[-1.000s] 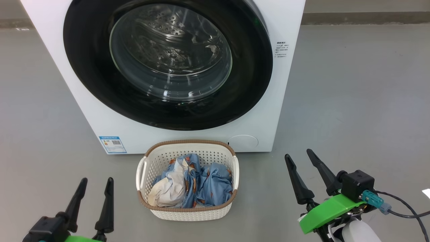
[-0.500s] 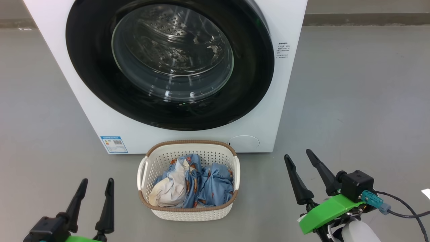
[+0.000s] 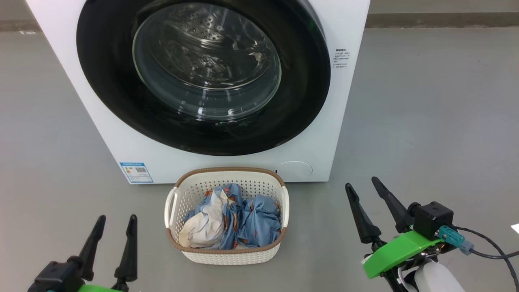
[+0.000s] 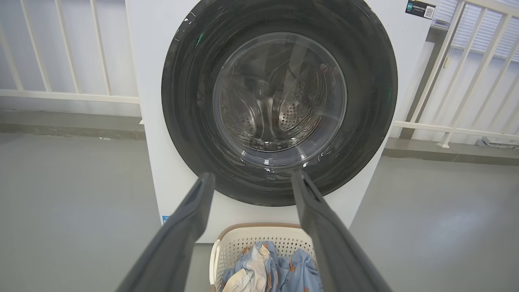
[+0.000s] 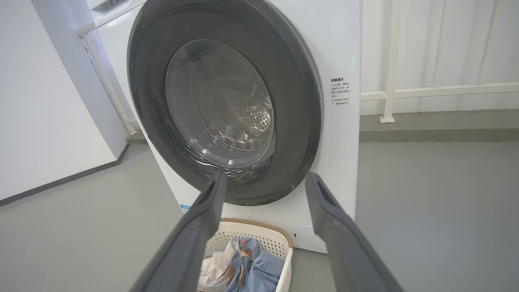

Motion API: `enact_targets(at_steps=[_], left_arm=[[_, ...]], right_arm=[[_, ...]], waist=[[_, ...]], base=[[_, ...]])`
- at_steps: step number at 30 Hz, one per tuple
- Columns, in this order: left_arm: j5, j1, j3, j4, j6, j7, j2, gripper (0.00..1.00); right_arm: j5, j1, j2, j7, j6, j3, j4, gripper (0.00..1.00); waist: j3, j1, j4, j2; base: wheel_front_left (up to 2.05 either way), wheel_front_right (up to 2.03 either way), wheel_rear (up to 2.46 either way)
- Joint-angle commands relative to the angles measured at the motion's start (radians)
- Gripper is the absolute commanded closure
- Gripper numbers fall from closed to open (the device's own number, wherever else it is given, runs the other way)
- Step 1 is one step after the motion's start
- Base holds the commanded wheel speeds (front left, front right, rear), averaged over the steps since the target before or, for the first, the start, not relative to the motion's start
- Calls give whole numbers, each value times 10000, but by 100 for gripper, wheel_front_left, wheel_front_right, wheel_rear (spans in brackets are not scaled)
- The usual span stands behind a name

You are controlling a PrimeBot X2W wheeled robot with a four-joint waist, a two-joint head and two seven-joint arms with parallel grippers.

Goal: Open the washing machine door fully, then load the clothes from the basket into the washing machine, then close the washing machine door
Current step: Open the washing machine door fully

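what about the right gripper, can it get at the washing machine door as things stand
Probably yes: the right gripper is open and empty, and nothing stands between it and the washing machine door. The basket sits to its left, off that line. Whether the arm stretches that far is unclear.

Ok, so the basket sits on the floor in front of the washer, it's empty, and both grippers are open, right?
Not quite: the basket is not empty. The head view shows blue patterned clothes piled in it. The rest holds: it sits on the floor in front of the washer, and the left gripper and right gripper are both open.
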Motion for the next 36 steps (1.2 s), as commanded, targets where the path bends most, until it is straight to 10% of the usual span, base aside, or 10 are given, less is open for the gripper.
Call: enact_targets(at_steps=[1,19,25,36], left_arm=[[-28,-385,321,-254,-30,-92,236,0],[134,-701,839,-617,-31,-92,77,0],[73,-843,893,-587,-31,-92,128,0],[23,-1006,840,-640,-31,-92,203,0]], right_arm=[[-16,-426,0,-120,-11,270,-216,0],[122,-1759,-406,-120,-11,-706,-50,0],[153,-2429,-639,-120,-11,-1106,-47,100],[1209,-3565,-1075,-120,-11,-1408,21,100]], waist=[[26,-1,6,0],[814,-1,391,0],[1085,-1,600,0],[1361,-1,888,0]], base=[[0,0,0],[0,0,0],[0,0,0],[0,0,0]])
